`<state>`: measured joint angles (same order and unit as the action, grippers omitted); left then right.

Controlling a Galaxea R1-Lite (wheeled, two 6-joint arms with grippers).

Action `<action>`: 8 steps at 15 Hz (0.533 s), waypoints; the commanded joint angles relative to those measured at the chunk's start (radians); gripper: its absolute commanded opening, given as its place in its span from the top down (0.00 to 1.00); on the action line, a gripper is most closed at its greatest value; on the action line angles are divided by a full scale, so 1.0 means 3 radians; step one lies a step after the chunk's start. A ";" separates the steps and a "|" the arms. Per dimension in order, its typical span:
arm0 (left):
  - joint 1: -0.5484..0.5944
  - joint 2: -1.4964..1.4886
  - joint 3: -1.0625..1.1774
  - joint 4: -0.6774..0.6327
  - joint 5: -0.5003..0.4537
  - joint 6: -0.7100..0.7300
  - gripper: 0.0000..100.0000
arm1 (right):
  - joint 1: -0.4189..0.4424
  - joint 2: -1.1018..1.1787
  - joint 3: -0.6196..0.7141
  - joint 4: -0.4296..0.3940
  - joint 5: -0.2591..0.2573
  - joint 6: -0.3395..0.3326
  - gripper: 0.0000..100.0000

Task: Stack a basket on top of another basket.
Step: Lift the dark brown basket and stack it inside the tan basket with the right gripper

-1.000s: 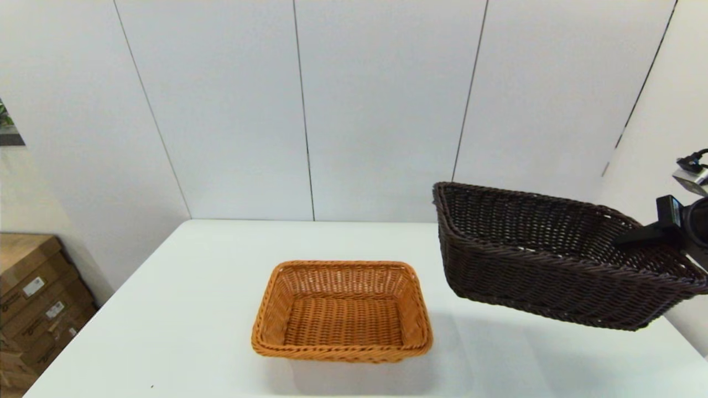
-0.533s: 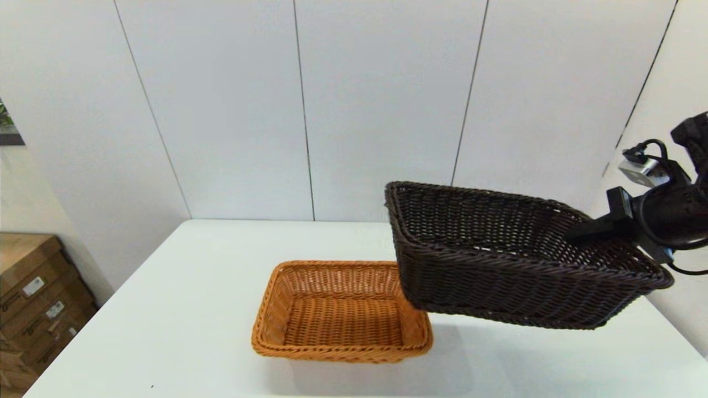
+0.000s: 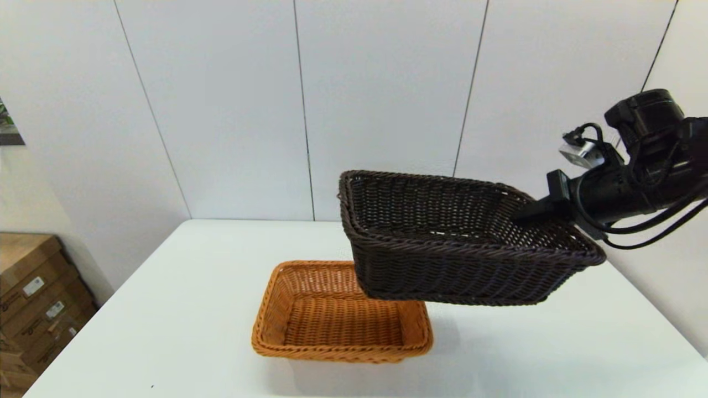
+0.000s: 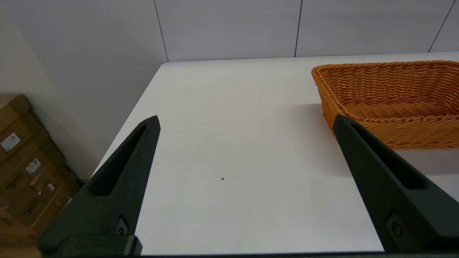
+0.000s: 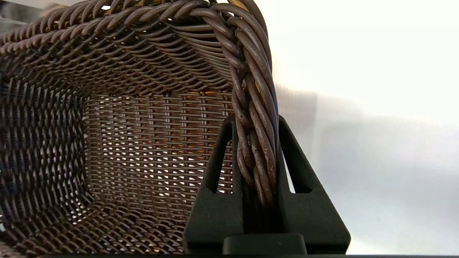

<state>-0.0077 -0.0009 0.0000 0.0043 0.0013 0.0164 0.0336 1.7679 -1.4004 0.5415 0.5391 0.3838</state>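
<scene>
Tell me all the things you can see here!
Dark basket: one, dark brown, held in the air, partly above the orange one.
Orange basket: one, orange, on the table.
Table: one, white, under the baskets.
Boxes: a stack, brown cardboard, on the floor beside the table's left edge.
Wall: white panels, behind the table.
Right tool: black, shut on the dark basket's rim.
Left tool: black, open, over bare table left of the orange basket.
</scene>
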 commanded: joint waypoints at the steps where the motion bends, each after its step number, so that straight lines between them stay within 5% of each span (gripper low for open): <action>1: 0.0000 -0.0002 0.0005 0.0001 0.0001 0.0002 0.00 | 0.0246 0.0299 -0.0159 0.0000 -0.0115 0.0060 1.00; 8: 0.0000 -0.0002 0.0005 0.0001 0.0001 0.0002 0.00 | 0.0834 0.0529 -0.0399 -0.0143 -0.0555 0.0434 1.00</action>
<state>-0.0077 -0.0009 0.0000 0.0043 0.0009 0.0168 0.2389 1.9011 -1.5047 0.4998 0.3957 0.4853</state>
